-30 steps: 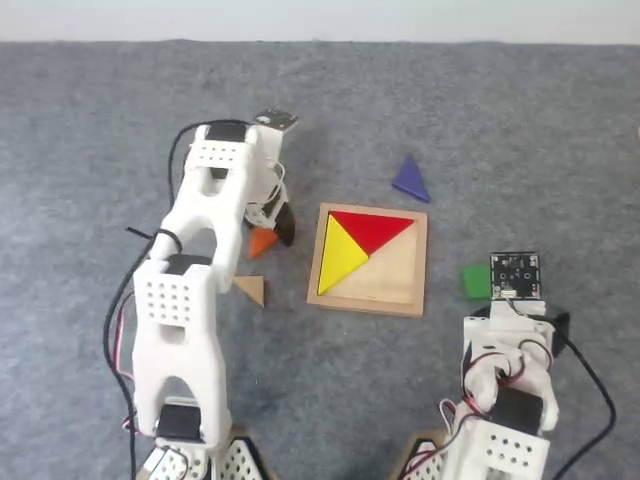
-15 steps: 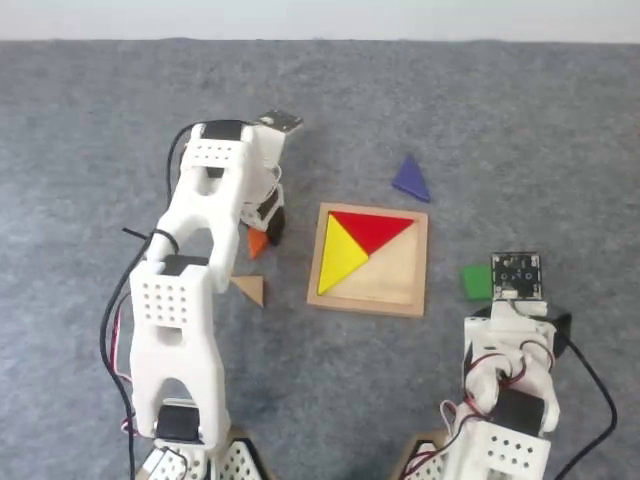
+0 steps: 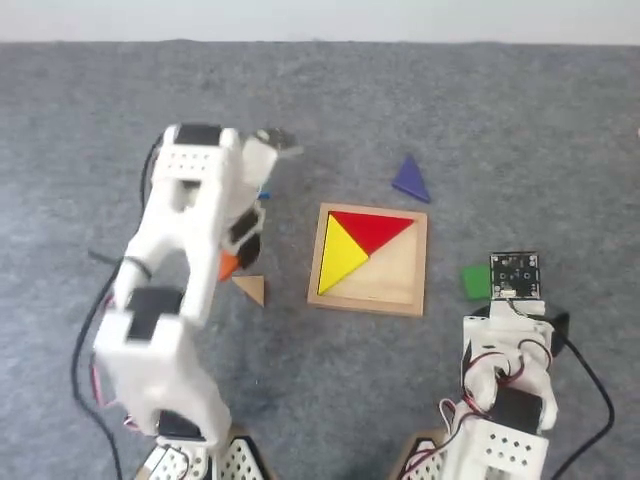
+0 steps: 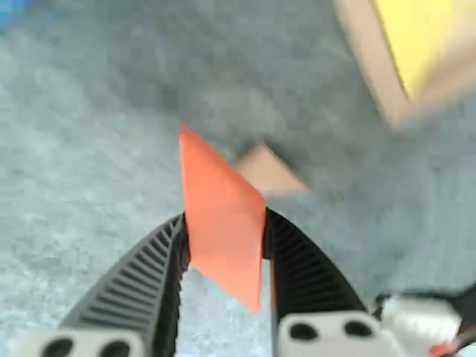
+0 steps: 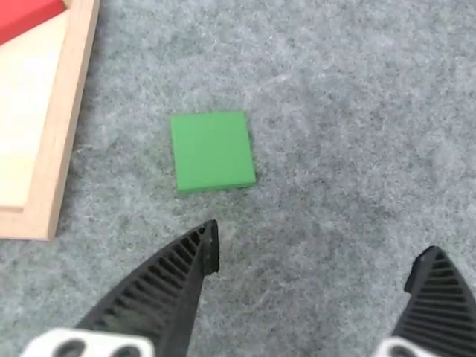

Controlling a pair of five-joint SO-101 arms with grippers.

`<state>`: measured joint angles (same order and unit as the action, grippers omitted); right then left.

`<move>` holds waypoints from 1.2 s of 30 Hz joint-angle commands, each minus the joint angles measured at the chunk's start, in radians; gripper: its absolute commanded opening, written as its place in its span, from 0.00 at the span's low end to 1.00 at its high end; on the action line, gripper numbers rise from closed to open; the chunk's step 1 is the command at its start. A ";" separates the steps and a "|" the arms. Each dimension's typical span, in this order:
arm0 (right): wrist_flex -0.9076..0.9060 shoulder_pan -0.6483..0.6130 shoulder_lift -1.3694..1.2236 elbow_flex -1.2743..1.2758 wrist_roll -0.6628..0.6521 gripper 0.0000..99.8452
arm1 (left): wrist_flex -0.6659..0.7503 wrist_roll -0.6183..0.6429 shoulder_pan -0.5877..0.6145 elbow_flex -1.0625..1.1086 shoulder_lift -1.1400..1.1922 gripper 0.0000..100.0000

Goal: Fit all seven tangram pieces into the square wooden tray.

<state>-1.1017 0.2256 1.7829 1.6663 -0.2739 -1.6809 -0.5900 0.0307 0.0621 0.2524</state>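
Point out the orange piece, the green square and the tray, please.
orange piece point(image 4: 223, 216): left wrist view, middle of its face.
green square point(image 5: 213, 151): right wrist view, centre of its top.
tray point(image 3: 395, 277): high view, bare floor.

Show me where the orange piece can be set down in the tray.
Free: bare wood of the tray between the yellow triangle, the red triangle and the rim nearest the green square. Crowded: the other half, filled by those two triangles.
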 commanded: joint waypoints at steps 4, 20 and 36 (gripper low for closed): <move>-0.001 0.010 0.005 0.018 -0.011 0.39 | 0.247 -0.239 -0.032 0.340 -0.262 0.02; -0.001 0.010 0.004 0.018 -0.011 0.39 | 0.413 -0.170 -0.028 0.380 -0.261 0.17; -0.001 0.010 0.004 0.018 -0.011 0.39 | 0.494 -0.173 0.000 0.228 0.092 0.16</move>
<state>-1.1017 0.2256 1.7829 1.6663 -0.2739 -1.1577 -0.7741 0.0338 0.3491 0.3030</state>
